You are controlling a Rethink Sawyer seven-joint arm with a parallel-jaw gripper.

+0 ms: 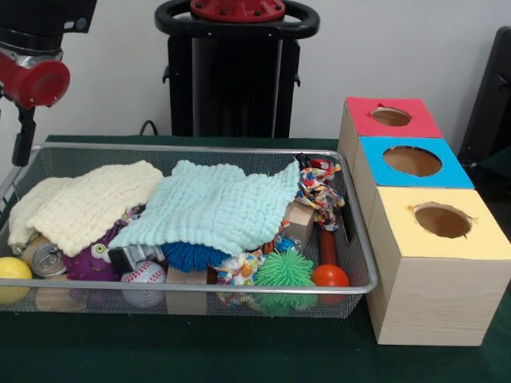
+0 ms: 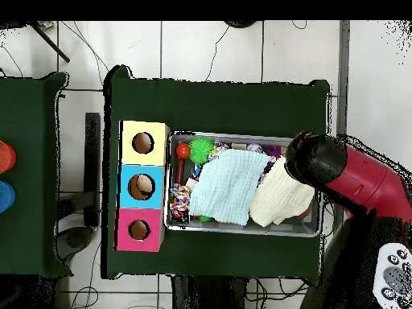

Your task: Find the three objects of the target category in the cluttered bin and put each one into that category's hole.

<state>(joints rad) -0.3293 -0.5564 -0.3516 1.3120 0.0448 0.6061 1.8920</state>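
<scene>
The wire mesh bin (image 1: 200, 148) sits on the green table and also shows in the overhead view (image 2: 241, 230). In it, a mint cloth (image 1: 211, 203) and a cream cloth (image 1: 84, 206) cover much of the clutter. Around them lie a yellow ball (image 1: 13, 270), a can (image 1: 44, 257), a purple toy (image 1: 89, 260), a baseball (image 1: 144, 277), a blue spiky ball (image 1: 194, 255), a green spiky ball (image 1: 284, 270), an orange ball (image 1: 330, 276) and a rope toy (image 1: 319, 190). My arm's end (image 2: 314, 158) hangs over the bin's cream-cloth end. The gripper (image 1: 24, 134) shows as a red and black part with a slim black finger.
Three wooden boxes stand in a row beside the bin, each with a round hole on top: red (image 1: 391, 117), blue (image 1: 412, 162) and yellow (image 1: 441, 221). The robot's pedestal (image 1: 235, 72) stands behind the table. A second green table (image 2: 24, 169) is off to one side.
</scene>
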